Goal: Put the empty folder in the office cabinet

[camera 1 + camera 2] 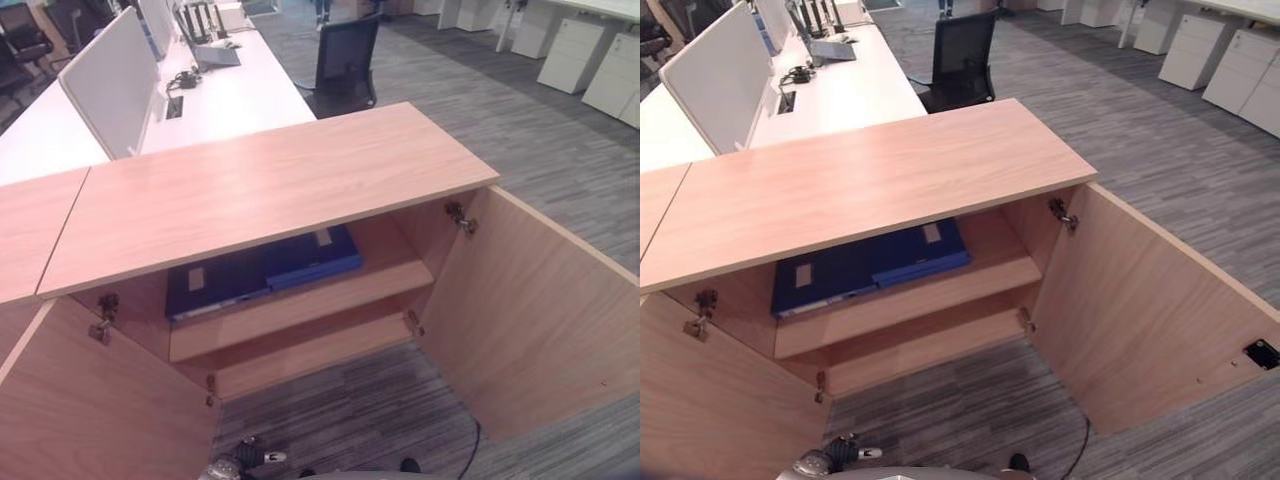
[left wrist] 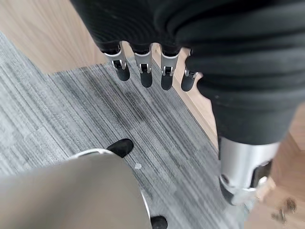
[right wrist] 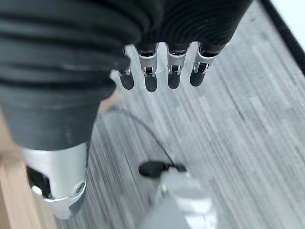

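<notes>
I see the blue folder lying flat on the cabinet's upper shelf, both doors open. My left hand and right hand hang empty, fingers relaxed. Main risk now — clipping a door when I move.

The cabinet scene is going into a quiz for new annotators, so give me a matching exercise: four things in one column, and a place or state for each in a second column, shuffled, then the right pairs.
Things:
1. blue folder
2. cabinet doors
3. black office chair
4. left hand

Places or states:
A. swung wide open
B. lying flat on the upper shelf inside the cabinet
C. fingers relaxed over the grey carpet, holding nothing
D. on the carpet behind the cabinet, by the white desk

Pairs: 1-B, 2-A, 3-D, 4-C
</notes>
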`<state>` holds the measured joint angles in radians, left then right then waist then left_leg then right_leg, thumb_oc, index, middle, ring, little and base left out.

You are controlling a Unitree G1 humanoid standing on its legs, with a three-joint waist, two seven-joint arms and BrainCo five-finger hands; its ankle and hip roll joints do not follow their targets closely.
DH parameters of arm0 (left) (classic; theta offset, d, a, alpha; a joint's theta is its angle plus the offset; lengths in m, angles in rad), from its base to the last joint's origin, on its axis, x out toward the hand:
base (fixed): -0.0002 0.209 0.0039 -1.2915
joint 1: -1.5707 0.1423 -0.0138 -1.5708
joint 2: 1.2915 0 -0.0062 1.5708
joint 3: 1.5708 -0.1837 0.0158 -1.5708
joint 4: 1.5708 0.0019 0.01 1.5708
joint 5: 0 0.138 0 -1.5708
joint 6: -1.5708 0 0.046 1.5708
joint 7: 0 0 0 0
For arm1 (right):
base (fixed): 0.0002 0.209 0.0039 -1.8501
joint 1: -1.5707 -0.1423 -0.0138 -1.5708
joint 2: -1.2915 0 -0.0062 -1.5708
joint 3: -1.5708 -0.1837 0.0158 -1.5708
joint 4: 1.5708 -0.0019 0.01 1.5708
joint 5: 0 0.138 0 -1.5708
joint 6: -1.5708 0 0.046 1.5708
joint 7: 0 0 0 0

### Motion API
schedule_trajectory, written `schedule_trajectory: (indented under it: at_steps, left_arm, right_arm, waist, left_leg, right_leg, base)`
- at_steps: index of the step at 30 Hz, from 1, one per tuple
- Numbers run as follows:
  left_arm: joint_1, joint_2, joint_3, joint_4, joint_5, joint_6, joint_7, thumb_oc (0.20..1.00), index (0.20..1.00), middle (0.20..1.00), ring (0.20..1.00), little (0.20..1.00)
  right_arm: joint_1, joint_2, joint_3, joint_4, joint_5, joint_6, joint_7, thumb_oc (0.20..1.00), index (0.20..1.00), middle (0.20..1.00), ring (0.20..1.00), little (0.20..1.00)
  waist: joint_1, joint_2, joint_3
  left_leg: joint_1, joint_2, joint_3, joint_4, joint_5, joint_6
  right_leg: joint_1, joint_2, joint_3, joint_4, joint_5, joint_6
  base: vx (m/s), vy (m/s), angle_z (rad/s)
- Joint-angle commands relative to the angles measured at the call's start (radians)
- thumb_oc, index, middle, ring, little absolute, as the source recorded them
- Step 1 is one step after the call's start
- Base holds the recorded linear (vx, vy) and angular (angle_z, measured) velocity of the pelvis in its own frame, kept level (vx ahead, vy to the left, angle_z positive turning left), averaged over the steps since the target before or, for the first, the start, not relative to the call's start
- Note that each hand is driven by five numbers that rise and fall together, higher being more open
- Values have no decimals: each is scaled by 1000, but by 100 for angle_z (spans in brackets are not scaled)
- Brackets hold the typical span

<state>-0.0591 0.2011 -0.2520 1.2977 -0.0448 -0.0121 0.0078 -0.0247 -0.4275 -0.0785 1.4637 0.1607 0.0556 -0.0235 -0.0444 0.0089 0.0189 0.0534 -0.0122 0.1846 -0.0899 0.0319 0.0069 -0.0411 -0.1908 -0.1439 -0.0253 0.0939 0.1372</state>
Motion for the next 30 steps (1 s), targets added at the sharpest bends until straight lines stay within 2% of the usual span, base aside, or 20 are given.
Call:
schedule_trajectory:
  at_steps: [1,4,6,7,8,11,14,15,16,18,24,28,29,30]
  left_arm:
    - [-22,-22,26,57,0,-17,-1,1000,1000,1000,1000,1000]
    - [-10,-10,39,72,13,-17,-4,1000,1000,1000,1000,1000]
    - [-9,2,67,88,-4,-16,-1,1000,1000,1000,1000,1000]
    - [-9,14,106,103,-28,-12,8,1000,1000,1000,1000,1000]
    - [-9,14,106,103,-28,-12,8,1000,1000,1000,1000,1000]
    - [-21,23,136,108,-37,-9,11,1000,1000,1000,1000,1000]
    - [-27,23,128,100,-28,-11,15,1000,1000,1000,1000,1000]
    - [-27,21,123,92,-24,-10,20,1000,1000,1000,1000,1000]
    - [-26,16,120,87,-26,-11,19,1000,1000,1000,1000,1000]
    - [-23,12,124,88,-29,-11,18,1000,1000,1000,1000,1000]
    - [-10,3,143,83,-63,-4,4,1000,1000,1000,1000,1000]
    - [-15,1,129,87,-52,0,-4,1000,1000,1000,1000,1000]
    - [-8,4,117,95,-46,3,-11,1000,1000,1000,1000,1000]
    - [-8,3,118,95,-46,2,-11,1000,1000,1000,1000,1000]
  right_arm:
    - [-86,-65,-29,72,101,-10,-53,1000,1000,1000,1000,1000]
    - [-92,-93,-50,12,125,-27,-87,1000,1000,1000,1000,1000]
    - [-102,-97,-43,-39,125,-35,-102,1000,1000,1000,1000,1000]
    - [-97,-105,-48,-96,118,-40,-119,1000,1000,1000,1000,1000]
    - [-97,-105,-48,-97,118,-39,-120,1000,1000,1000,1000,1000]
    - [-71,-128,-63,-229,73,-45,-162,1000,1000,1000,1000,1000]
    - [-58,-141,-77,-272,55,-45,-177,1000,1000,1000,1000,1000]
    - [-54,-158,-94,-334,42,-50,-198,1000,1000,1000,1000,1000]
    - [-50,-163,-100,-388,23,-50,-217,1000,1000,1000,1000,1000]
    - [-58,-167,-105,-398,32,-56,-225,1000,1000,1000,1000,1000]
    - [-82,-221,-105,-463,23,-64,-237,1000,1000,1000,1000,1000]
    - [-129,-339,-126,-576,-45,-78,-277,1000,1000,1000,1000,1000]
    - [-180,-395,-112,-559,-48,-85,-269,1000,1000,1000,1000,1000]
    - [-184,-397,-109,-556,-47,-86,-268,1000,1000,1000,1000,1000]
  waist:
    - [-6,-6,31]
    - [-24,-7,67]
    - [-26,-7,93]
    - [-32,-6,99]
    - [-31,-6,99]
    - [-45,-5,87]
    - [-48,-8,66]
    - [-47,-19,43]
    - [-42,-37,26]
    - [-37,-51,7]
    - [-35,-63,-7]
    - [-33,-73,-20]
    - [-24,-75,-28]
    - [-25,-74,-28]
  left_leg:
    - [9,-70,-70,3,-111,43]
    - [18,-65,-39,3,-113,49]
    - [21,-50,-12,3,-108,48]
    - [19,-36,3,3,-102,46]
    - [19,-36,3,3,-102,46]
    - [14,-23,13,3,-104,50]
    - [4,-20,18,3,-103,53]
    - [4,-22,21,3,-109,55]
    - [3,-30,26,3,-112,55]
    - [9,-29,38,3,-112,53]
    - [26,-7,45,3,-115,41]
    - [29,29,40,3,-112,13]
    - [31,41,43,3,-110,4]
    - [31,42,43,3,-111,3]
  right_leg:
    - [-100,35,-41,-34,57,45]
    - [-134,23,-45,35,42,50]
    - [-147,3,-89,80,22,50]
    - [-132,-18,-109,119,-10,36]
    - [-133,-19,-109,121,-12,36]
    - [-111,-40,-34,169,-40,31]
    - [-93,-58,7,172,-36,33]
    - [-58,-68,34,149,-29,42]
    - [-36,-60,44,98,-24,53]
    - [-32,-42,59,53,-9,66]
    - [-8,-3,59,-9,0,57]
    - [23,33,33,-53,-16,41]
    - [32,45,25,-62,-28,37]
    - [33,45,25,-62,-28,37]
  base:
    - [-81,100,-25]
    - [-124,74,-34]
    - [-176,28,-91]
    - [-120,15,-123]
    - [-113,15,-104]
    - [-37,2,-17]
    - [25,-39,-11]
    - [103,-87,-12]
    - [132,-116,-14]
    - [85,-87,-31]
    - [72,-90,-29]
    - [92,-143,1]
    - [69,-77,4]
    - [78,-85,-1]
